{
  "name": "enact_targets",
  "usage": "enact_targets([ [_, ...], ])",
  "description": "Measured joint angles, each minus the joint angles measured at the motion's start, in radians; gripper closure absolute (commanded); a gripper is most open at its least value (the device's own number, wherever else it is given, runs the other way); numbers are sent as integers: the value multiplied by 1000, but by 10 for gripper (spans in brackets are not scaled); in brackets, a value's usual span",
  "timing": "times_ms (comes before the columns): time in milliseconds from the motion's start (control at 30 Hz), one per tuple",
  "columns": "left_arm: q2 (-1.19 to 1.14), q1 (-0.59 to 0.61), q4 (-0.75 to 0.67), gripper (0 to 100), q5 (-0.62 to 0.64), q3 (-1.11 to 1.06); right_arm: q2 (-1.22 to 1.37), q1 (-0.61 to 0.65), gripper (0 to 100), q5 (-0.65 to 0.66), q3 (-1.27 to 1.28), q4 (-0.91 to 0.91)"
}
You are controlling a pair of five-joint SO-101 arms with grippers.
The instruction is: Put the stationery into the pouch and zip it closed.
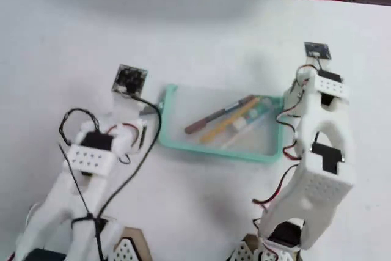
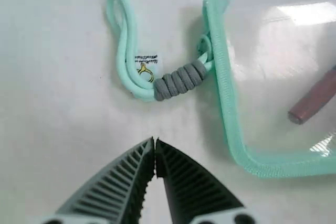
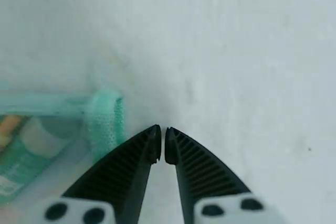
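Mint cord loop (image 2: 132,30) lies before the closed left tool (image 2: 155,145); the closed right tool (image 3: 163,142) flanks the pouch (image 3: 105,119).

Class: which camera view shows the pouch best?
The high view: the whole pouch with stationery inside. The left wrist view shows one corner with its cord, the right wrist view the opposite end.

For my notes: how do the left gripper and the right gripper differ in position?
The left gripper is at the pouch's end with the mint cord loop, the right gripper at the opposite end. The left gripper's tips are clear of the loop; the right gripper's lie beside the pouch's edge. Both are shut, empty.
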State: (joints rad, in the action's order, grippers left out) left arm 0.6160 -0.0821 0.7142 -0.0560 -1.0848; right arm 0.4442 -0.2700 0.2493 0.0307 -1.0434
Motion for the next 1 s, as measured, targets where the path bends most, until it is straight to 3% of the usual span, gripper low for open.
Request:
enact_targets([
  [367, -29, 15, 0, 976, 17, 20, 23, 175, 981, -5, -109, 0],
  [767, -25, 18, 5, 975, 20, 69, -40, 100, 981, -104, -118, -29],
  [1000, 210, 20, 5, 973, 20, 160, -302, 160, 980, -109, -118, -169],
])
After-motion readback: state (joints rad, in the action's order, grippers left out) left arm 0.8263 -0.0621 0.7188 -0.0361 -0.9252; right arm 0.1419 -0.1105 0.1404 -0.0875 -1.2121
